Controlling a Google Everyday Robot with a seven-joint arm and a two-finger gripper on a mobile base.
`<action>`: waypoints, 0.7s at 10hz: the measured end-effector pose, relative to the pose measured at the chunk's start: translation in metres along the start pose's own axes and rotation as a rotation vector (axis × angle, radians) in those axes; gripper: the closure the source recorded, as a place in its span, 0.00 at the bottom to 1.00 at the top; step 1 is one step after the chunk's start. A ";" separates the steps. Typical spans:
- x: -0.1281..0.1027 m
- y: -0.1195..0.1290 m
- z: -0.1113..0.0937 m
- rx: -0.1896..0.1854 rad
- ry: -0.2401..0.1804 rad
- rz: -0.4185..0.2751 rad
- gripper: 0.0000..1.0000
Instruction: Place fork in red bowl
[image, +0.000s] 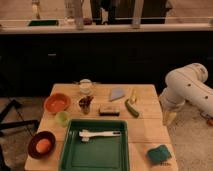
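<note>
The white fork (100, 134) lies flat across the upper part of the green tray (95, 152) at the table's front. The red bowl (56, 103), shallow and orange-red with a paler inside, sits at the table's left, apart from the tray. My gripper (169, 118) hangs at the end of the white arm (187, 87), beside the table's right edge and well away from both fork and bowl. It holds nothing that I can see.
A darker brown-red bowl with an orange egg-like thing (42, 144) sits front left. A green cup (62, 118), a white cup (86, 86), a dark cup (85, 103), a brown block (108, 110), a blue-grey piece (117, 93), a banana (133, 95), a green vegetable (131, 108) and a green sponge (159, 153) stand on the table.
</note>
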 end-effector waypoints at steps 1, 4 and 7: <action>0.000 0.000 0.000 0.000 0.000 0.000 0.20; -0.001 -0.002 0.001 0.011 -0.012 0.015 0.20; -0.021 -0.037 0.003 0.055 -0.042 0.036 0.20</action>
